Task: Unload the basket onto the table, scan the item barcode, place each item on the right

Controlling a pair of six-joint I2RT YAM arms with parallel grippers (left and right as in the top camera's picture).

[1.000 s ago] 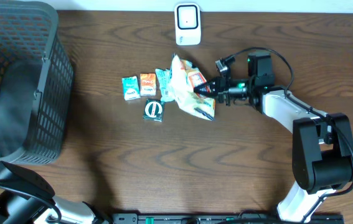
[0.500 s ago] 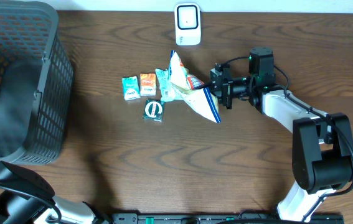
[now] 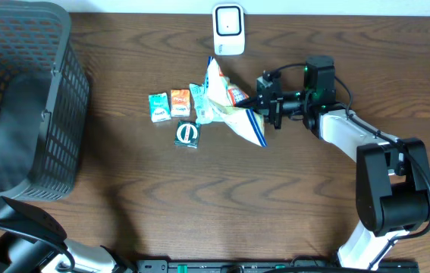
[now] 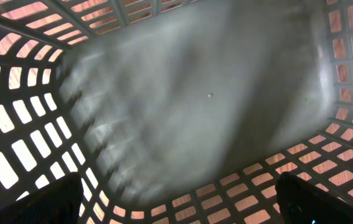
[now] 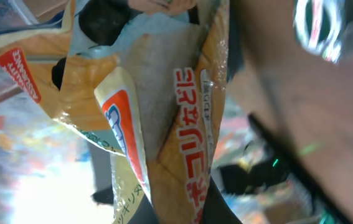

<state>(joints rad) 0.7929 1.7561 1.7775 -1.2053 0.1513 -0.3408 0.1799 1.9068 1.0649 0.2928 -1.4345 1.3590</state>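
Right tool [image 3: 258, 108]: jaws clamped shut, pinching the snack bag [image 3: 230, 110] by the edge nearest the tool. The bag sticks out beyond the tool tip, tilted, one corner up toward the back of the counter [image 3: 290, 197] and one corner down toward the front. Can't tell if it touches the counter.

Right wrist view is filled by the bag [image 5: 164, 124], pressed close to the lens: a crinkled orange-yellow wrapper with Japanese lettering along it. Can't tell which way the barcode faces.

Scanner [image 3: 229, 29]: white unit at the back edge of the counter, behind the tool and off to the bag side. It is near the bag's top corner but apart from it.

Beyond the bag from the tool, a row of small packets [image 3: 169, 105] lies flat on the counter, with a square dark packet just in front of them. The bag overlaps the nearest packet as seen from above; contact unclear.

Left tool [image 4: 176, 205]: fingers [image 4: 30, 199] spread fully wide, holding nothing, down inside the basket [image 4: 14, 155] and facing its grey floor. In the overhead view the basket [image 3: 55, 114] sits well apart from the right tool, on the far side of the packets.
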